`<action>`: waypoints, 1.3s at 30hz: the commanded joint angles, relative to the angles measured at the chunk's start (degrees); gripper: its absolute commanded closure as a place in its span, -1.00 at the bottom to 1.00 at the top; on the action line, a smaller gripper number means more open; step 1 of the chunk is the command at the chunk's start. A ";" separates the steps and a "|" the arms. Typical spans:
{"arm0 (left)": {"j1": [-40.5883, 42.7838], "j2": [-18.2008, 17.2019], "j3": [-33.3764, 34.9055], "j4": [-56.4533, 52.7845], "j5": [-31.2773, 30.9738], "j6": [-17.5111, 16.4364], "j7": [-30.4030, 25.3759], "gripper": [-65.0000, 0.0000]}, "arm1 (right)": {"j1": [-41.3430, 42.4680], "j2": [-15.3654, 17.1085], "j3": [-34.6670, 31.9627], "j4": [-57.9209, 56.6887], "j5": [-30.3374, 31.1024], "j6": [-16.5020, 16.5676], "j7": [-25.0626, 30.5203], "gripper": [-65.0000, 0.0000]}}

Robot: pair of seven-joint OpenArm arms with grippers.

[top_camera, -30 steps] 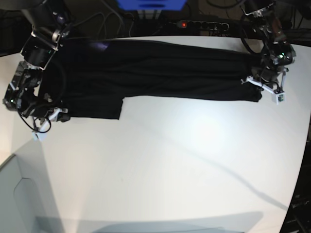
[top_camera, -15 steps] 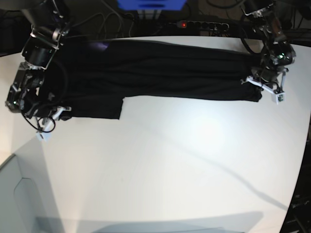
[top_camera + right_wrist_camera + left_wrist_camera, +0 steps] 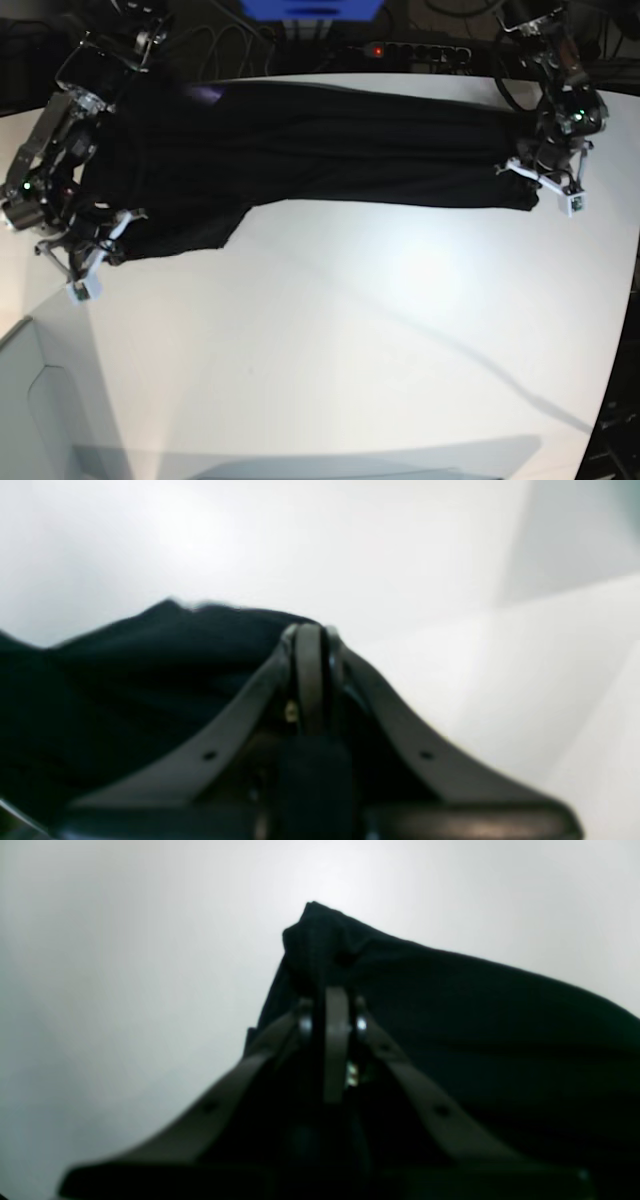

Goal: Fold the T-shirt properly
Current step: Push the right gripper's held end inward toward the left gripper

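The T-shirt is lying stretched as a long dark band across the far part of the white tabletop, running from about 9 o'clock to about 3 o'clock in the base view, with a shorter flap hanging down toward 8 o'clock. The right claw is sitting at the 9 o'clock end of the band, its jaws pressed together on the cloth's lower corner; in the right wrist view the right claw is showing its two fingers meeting at the edge of the black fabric, with bare tabletop beyond. The left claw is sitting at the 3 o'clock end, clamped on the T-shirt's edge there; in the left wrist view the left claw is pinching a small peak of fabric that is rising above the fingertips. A power strip with a red light is lying behind the tabletop at 12 o'clock
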 commanded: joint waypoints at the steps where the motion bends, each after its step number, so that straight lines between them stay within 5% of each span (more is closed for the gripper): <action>1: -0.38 -0.75 -0.15 0.98 -0.36 -0.03 -0.90 1.00 | -0.28 -0.01 0.12 3.65 0.54 -0.07 0.34 1.00; 16: -0.73 -0.75 -0.07 0.89 -0.27 -0.03 -0.90 0.99 | -15.58 -4.85 -2.08 10.77 0.81 -0.07 0.34 1.00; 27: -0.81 -0.75 -0.07 0.01 -0.36 -0.03 -0.90 0.99 | -27.71 -4.76 -3.92 10.77 25.42 -0.07 0.34 1.00; 39: -0.46 -0.93 -0.07 -4.21 -0.36 -0.12 -4.06 1.00 | -31.75 -4.85 -14.91 10.51 30.35 -0.07 0.34 1.00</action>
